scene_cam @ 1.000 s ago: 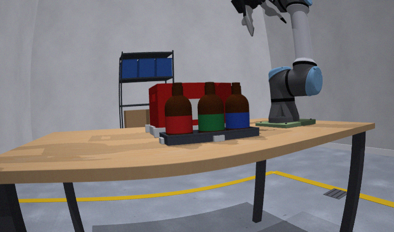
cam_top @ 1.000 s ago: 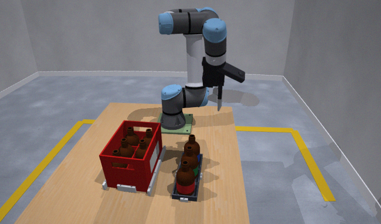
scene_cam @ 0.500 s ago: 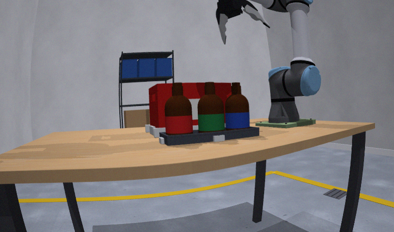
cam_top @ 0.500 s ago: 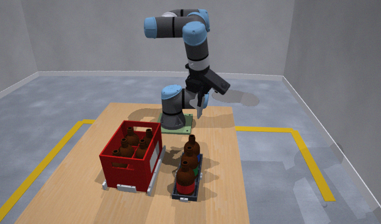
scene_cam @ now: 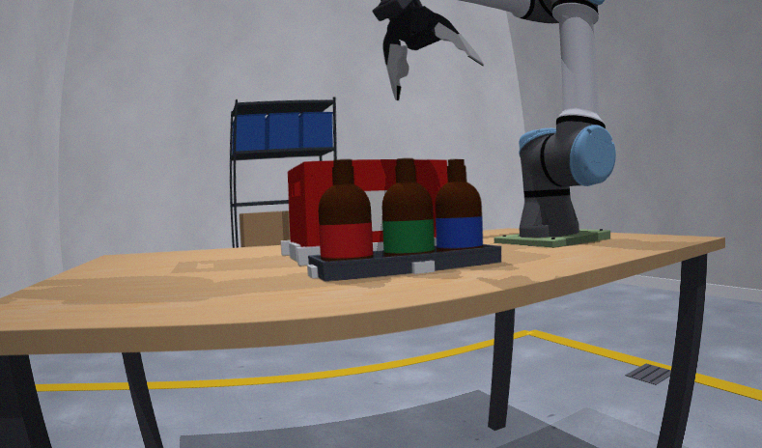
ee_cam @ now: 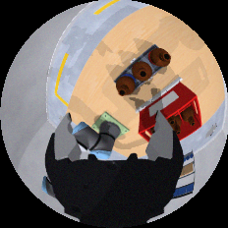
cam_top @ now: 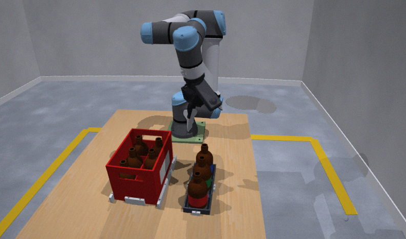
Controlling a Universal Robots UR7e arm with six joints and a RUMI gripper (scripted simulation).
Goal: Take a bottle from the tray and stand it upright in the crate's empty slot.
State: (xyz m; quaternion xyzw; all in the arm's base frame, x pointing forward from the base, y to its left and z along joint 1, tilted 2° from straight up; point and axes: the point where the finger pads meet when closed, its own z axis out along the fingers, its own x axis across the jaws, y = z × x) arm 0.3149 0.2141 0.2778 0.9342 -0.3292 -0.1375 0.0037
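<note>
A red crate point(cam_top: 133, 187) point(scene_cam: 311, 188) point(ee_cam: 147, 123) stands on the left of the table and holds several brown bottles. Its front right slot in the top view shows no bottle. To its right a dark tray point(cam_top: 196, 209) point(scene_cam: 461, 257) holds three upright brown bottles: a red-label bottle point(cam_top: 197, 189) point(scene_cam: 344, 222), a green-label bottle point(cam_top: 201, 170) point(scene_cam: 409, 219) and a blue-label bottle point(cam_top: 205, 155) point(scene_cam: 457, 213). My gripper point(cam_top: 190, 120) point(scene_cam: 437, 80) point(ee_cam: 113, 111) is open and empty. It hangs high above the table, near the robot base and above the tray's far end.
The robot base on its green plate point(cam_top: 199, 138) point(scene_cam: 550, 238) stands at the table's far edge behind the crate and the tray. A dark shelf with blue bins point(scene_cam: 283, 130) and a cardboard box point(scene_cam: 264, 228) stand beyond the table. Yellow lines point(cam_top: 332, 175) mark the floor.
</note>
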